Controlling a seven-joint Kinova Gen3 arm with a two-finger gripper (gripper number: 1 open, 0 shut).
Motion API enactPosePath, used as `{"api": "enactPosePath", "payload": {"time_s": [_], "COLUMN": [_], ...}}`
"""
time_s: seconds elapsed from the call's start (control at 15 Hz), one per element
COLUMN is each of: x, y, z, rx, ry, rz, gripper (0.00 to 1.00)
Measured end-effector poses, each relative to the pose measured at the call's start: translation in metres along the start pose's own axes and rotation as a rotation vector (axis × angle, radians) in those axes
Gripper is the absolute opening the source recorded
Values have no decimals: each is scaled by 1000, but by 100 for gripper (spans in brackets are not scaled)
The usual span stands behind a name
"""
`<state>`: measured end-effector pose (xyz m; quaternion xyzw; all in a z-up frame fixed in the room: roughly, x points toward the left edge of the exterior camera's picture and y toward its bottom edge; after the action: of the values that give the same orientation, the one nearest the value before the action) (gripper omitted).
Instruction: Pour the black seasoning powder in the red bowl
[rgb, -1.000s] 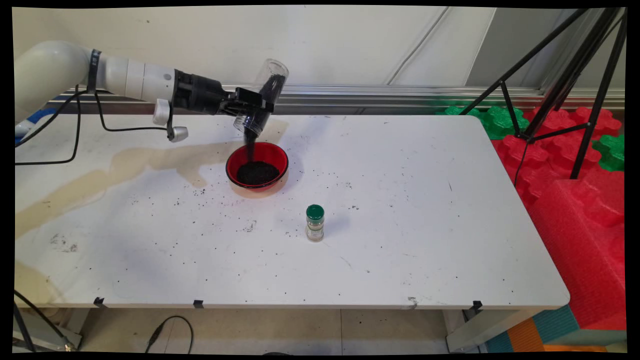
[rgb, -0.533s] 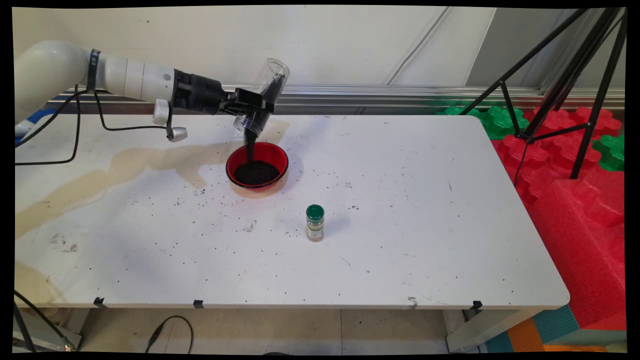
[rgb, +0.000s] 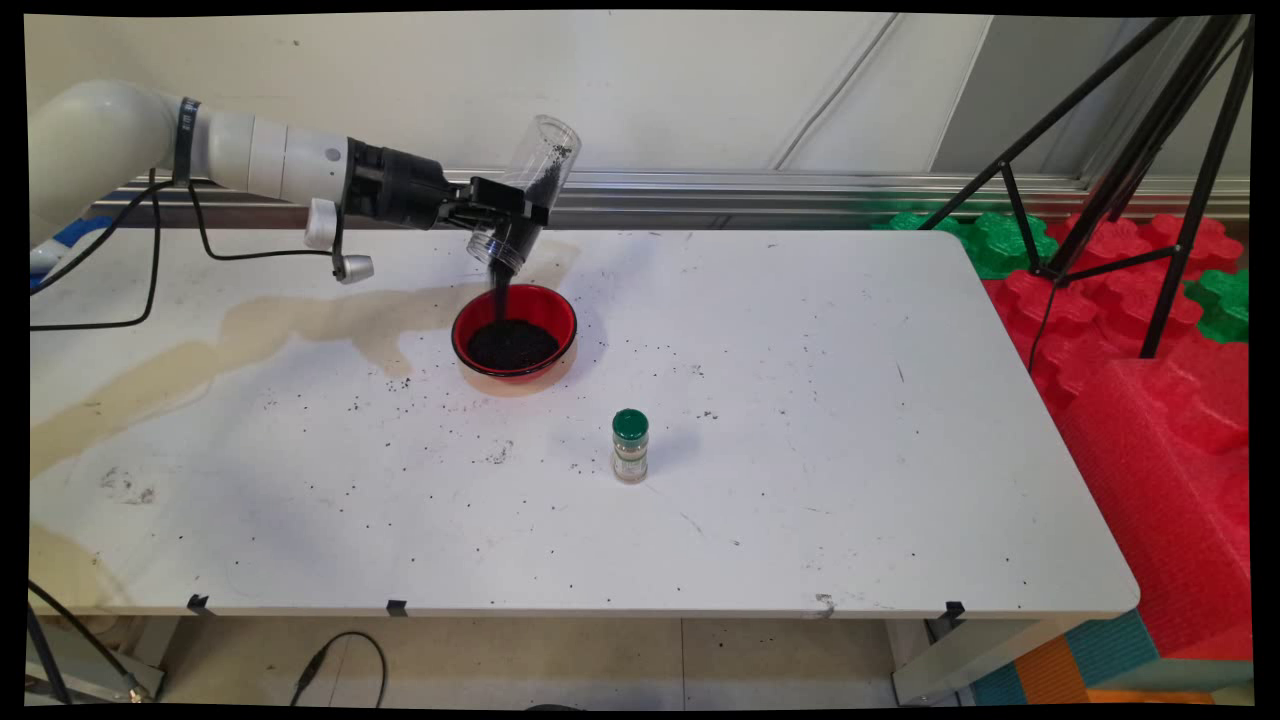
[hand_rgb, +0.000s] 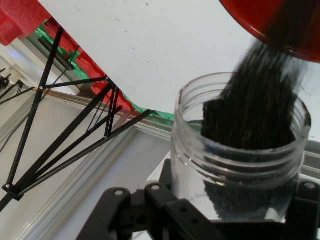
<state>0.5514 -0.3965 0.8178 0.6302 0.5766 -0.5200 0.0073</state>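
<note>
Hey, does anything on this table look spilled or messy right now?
Yes. Dark grains lie scattered across the white table, thickest beside the red bowl, and the tan streak on the left side is just the arm's shadow. The gripper holds a clear jar tilted, its stream landing inside the bowl.

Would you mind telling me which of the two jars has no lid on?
The clear jar gripped by the tool, tipped mouth-down and pouring dark grains into the red bowl. The small jar on the table keeps its green cap.

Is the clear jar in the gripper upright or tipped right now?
Tipped. The clear jar slants mouth-down above the red bowl, and dark grains stream from its open mouth into the bowl.
</note>
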Motion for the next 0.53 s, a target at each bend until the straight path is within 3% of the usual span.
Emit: {"api": "enactPosePath", "payload": {"time_s": [0.53], "x": [0], "y": [-2], "z": [0], "rx": [5], "ry": [0], "rz": [14], "gripper": [0]}}
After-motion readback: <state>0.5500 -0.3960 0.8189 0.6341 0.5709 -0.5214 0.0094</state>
